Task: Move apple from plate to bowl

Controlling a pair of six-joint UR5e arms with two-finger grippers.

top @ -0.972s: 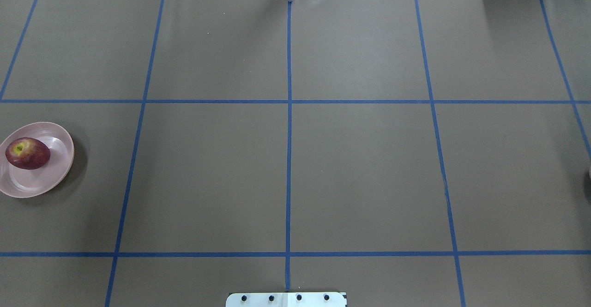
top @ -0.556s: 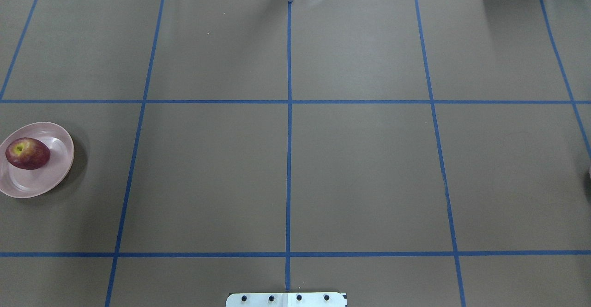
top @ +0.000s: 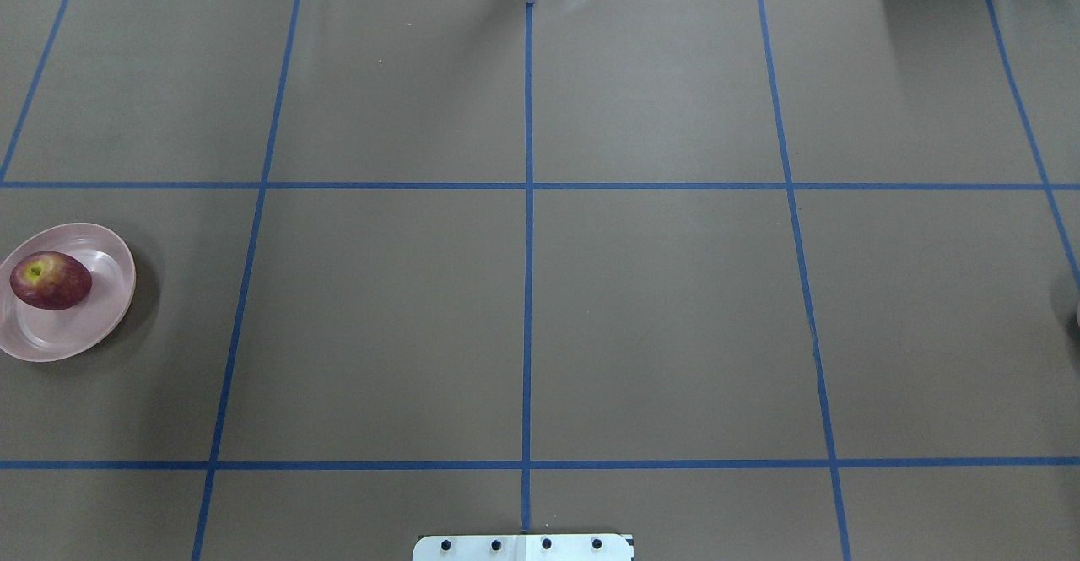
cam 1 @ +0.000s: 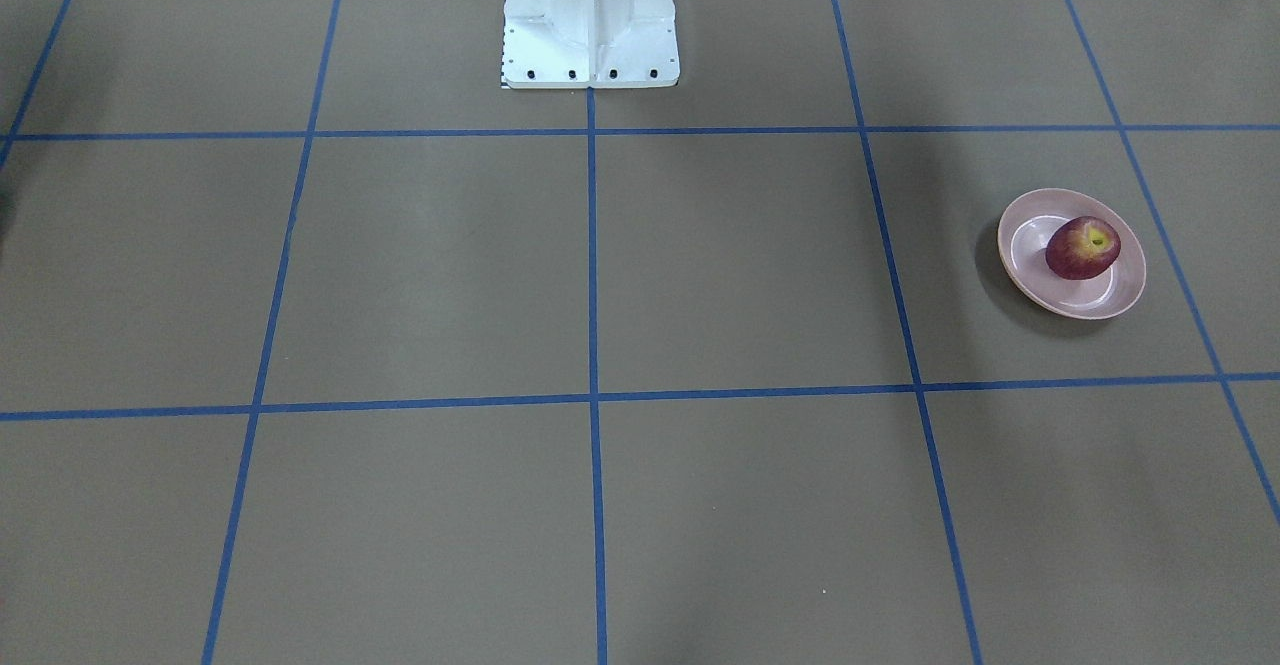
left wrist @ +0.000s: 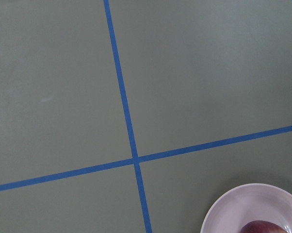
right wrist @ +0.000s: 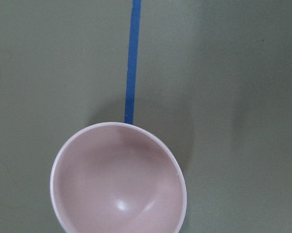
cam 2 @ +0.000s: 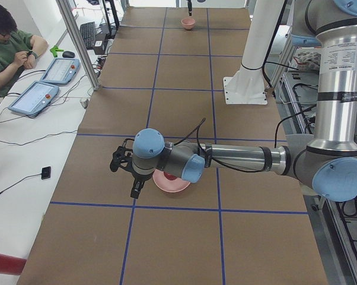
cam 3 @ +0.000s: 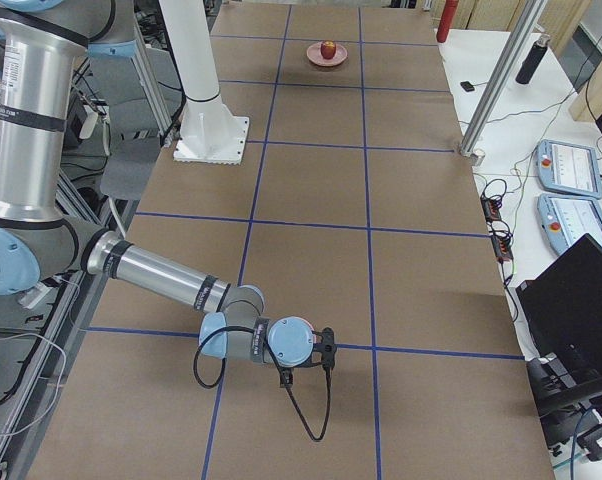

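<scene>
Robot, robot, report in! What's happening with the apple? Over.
Left gripper near plate, right gripper near bowl; open or shut unclear. Apple sits on plate. Bowl empty, at table's other end.

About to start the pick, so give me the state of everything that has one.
apple: resting on the plate, not gripped.
plate: upright, holding the apple.
bowl: upright, empty.
left gripper: open or shut, cannot tell.
right gripper: open or shut, cannot tell.
</scene>
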